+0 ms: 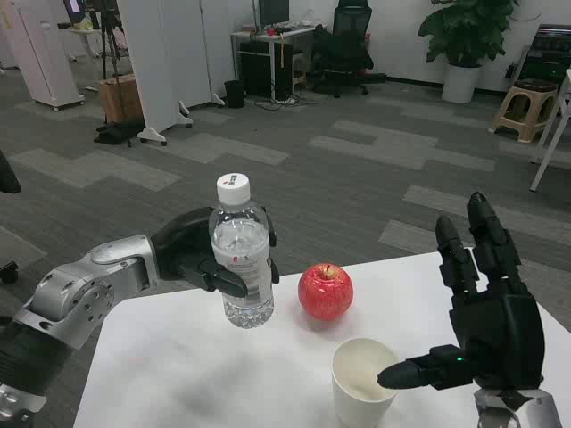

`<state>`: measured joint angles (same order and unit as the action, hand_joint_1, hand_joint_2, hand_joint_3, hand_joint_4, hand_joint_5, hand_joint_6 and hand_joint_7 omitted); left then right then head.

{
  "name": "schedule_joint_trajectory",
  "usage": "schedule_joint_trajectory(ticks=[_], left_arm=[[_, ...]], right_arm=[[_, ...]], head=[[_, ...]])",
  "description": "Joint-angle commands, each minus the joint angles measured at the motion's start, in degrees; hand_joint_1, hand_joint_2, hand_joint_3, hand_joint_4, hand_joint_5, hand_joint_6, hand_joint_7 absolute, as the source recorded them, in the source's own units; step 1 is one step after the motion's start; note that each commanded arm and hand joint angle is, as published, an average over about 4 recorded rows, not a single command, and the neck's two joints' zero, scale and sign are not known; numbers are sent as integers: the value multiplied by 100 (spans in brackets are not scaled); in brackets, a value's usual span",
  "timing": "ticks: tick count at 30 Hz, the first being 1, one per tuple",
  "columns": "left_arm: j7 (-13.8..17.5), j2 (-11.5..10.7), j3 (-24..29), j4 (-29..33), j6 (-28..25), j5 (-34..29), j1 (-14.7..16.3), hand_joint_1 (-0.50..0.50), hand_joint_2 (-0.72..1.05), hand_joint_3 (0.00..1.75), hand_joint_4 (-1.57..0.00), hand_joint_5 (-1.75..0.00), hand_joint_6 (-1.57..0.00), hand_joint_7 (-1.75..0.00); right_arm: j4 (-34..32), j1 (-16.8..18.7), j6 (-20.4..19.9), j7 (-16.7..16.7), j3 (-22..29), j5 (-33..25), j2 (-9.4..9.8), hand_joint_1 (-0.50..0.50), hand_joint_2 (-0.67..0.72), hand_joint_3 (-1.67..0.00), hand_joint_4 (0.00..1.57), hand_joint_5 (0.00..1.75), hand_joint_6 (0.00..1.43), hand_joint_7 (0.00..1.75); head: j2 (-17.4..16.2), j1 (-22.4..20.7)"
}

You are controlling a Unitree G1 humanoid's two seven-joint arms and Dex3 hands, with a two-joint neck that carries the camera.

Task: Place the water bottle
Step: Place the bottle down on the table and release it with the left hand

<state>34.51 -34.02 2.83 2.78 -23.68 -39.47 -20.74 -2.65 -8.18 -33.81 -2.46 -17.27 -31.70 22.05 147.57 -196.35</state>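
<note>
While the left hand (pixel 201 254) reaches in from the left side of the head view, its black fingers (pixel 227 278) wrap around the middle of the water bottle (pixel 242 261), gripping it upright. That bottle is clear plastic with a white cap and a label partly hidden by the fingers, and its base sits at or just above the white table (pixel 178 366) near the far left edge; whether it touches the surface I cannot tell. Just right of the bottle, close but apart, a red apple (pixel 326 291) rests on the table. Nearer and a little further right stands a white paper cup (pixel 364 381), open at the top. On the right side the right hand (pixel 486 312) is raised over the table with its fingers spread and pointing up, holding nothing, and its thumb reaches left over the rim of the cup. Beyond the table lie grey carpet tiles, white partition panels at far left, a desk with a black office chair at far centre, a potted plant (pixel 466 36) and a small stool (pixel 528 109) at far right
</note>
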Motion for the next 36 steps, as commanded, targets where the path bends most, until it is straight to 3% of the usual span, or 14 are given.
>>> schedule_joint_trajectory(ticks=[1, 5, 9, 15, 21, 28, 36], left_arm=[[29, 232, -10, 103, -5, 334, -79, -11, 87, 6, -153, -175, -134, -161], [29, 231, -10, 102, 2, 334, -70, -11, 87, 0, -153, -175, -134, -161], [29, 235, -3, 102, -3, 334, -61, -11, 87, 9, -153, -175, -134, -161], [29, 237, -1, 100, -1, 332, -59, -12, 87, 0, -153, -175, -134, -161], [34, 277, -1, 52, 131, 400, -4, -12, 87, 9, -153, -175, -134, -161], [38, 382, 82, -238, 808, 1024, 257, -15, 87, 9, -151, -175, -134, -161], [23, 508, -98, -1183, 2072, 1398, 444, -16, 87, 9, -150, -175, -134, -155]], right_arm=[[-177, 159, 155, 305, 285, -170, -192, -46, -10, 0, 0, 0, 0, 0], [-183, 159, 155, 301, 285, -170, -192, -46, -10, 0, 0, 0, 0, 0], [-174, 159, 155, 301, 277, -170, -192, -46, -10, 0, 0, 0, 0, 0], [-157, 154, 155, 299, 270, -176, -192, -46, -10, 0, 0, 0, 0, 0], [-122, 159, 155, 308, 285, -179, -192, -46, -10, 0, 0, 0, 0, 0], [-60, 148, 155, 303, 310, -181, -192, -46, -10, 0, 0, 0, 0, 0], [21, 99, 155, 308, 290, -218, -192, -46, -10, 0, 0, 0, 0, 0]], head=[[266, 66], [173, 25], [165, 31], [144, 27], [125, 44], [79, -46], [0, -135]])
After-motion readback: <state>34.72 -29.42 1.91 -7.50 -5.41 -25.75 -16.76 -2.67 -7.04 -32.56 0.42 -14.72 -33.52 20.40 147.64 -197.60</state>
